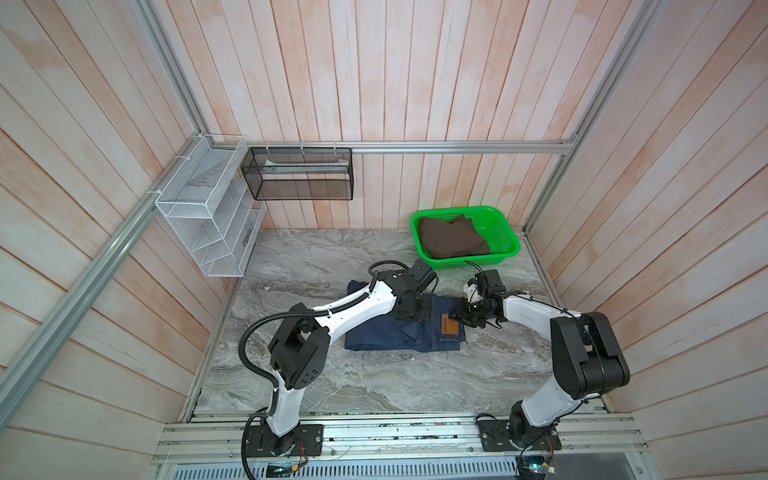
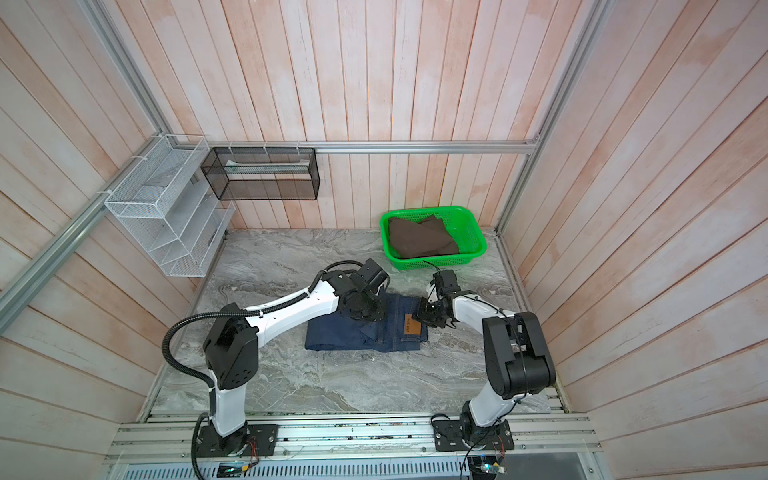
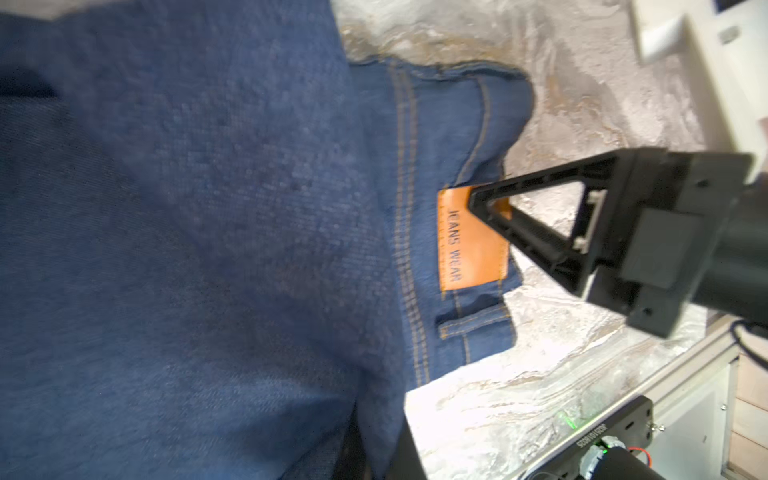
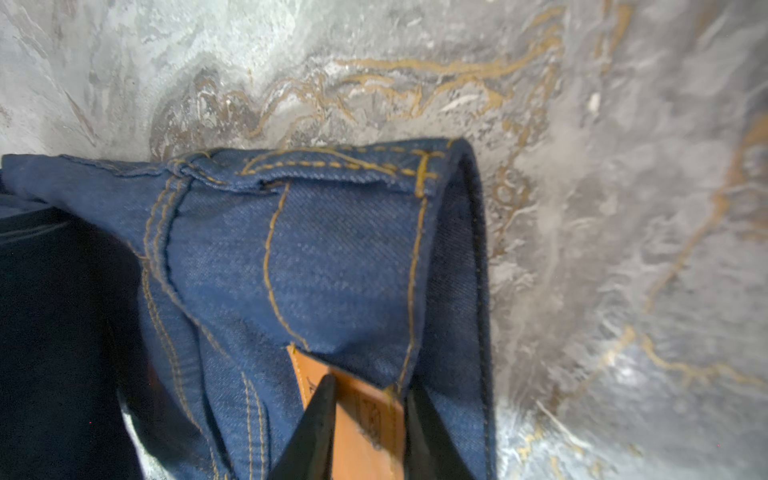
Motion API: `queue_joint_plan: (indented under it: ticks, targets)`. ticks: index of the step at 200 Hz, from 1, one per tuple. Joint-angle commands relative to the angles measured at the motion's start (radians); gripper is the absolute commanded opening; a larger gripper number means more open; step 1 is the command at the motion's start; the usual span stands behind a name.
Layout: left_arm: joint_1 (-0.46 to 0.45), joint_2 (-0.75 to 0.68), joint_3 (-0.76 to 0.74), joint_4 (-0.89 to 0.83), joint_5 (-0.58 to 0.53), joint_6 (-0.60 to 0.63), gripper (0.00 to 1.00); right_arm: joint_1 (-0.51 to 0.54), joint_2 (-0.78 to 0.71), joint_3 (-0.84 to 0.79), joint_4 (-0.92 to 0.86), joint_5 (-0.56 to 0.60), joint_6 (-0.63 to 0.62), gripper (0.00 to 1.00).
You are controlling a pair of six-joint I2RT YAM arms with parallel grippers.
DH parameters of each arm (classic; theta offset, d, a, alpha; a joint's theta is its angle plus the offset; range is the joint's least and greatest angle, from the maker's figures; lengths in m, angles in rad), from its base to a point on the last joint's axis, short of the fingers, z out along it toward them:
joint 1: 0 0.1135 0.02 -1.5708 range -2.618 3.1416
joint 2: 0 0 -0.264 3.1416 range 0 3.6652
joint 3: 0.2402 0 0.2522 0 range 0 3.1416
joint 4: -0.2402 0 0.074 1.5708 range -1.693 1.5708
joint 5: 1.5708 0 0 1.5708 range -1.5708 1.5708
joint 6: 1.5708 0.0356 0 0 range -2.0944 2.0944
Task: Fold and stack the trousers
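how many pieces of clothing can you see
2: the navy jeans on the marble tabletop, and a brown garment in the green basket; others may lie hidden beneath it.

Both top views: high up, angled down, whole marble table (image 1: 374, 382) in frame, nearly identical. Left wrist: close over the trousers (image 3: 208, 249), facing the right gripper (image 3: 473, 201). Right wrist: very close, low over them too. All four show the tan patch (image 4: 357, 415).

left tool (image 1: 412, 318) closed, right tool (image 4: 370, 388) ajar
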State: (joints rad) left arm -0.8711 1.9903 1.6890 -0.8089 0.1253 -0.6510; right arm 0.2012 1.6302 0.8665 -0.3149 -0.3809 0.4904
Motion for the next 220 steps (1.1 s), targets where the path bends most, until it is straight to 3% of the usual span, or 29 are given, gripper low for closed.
queue_joint_plan:
  ticks: [1, 142, 220]
  targets:
    - [-0.024, 0.041, 0.056, 0.030, 0.016, -0.032, 0.00, -0.005, -0.019, -0.007, -0.030, 0.014, -0.011, 0.28]
    - [-0.072, 0.247, 0.286, 0.034, 0.037, -0.093, 0.00, -0.005, -0.011, -0.017, -0.019, -0.004, 0.002, 0.28]
    - [-0.075, 0.313, 0.330, 0.037, 0.086, -0.096, 0.00, -0.004, -0.010, -0.015, -0.017, -0.001, 0.002, 0.28]
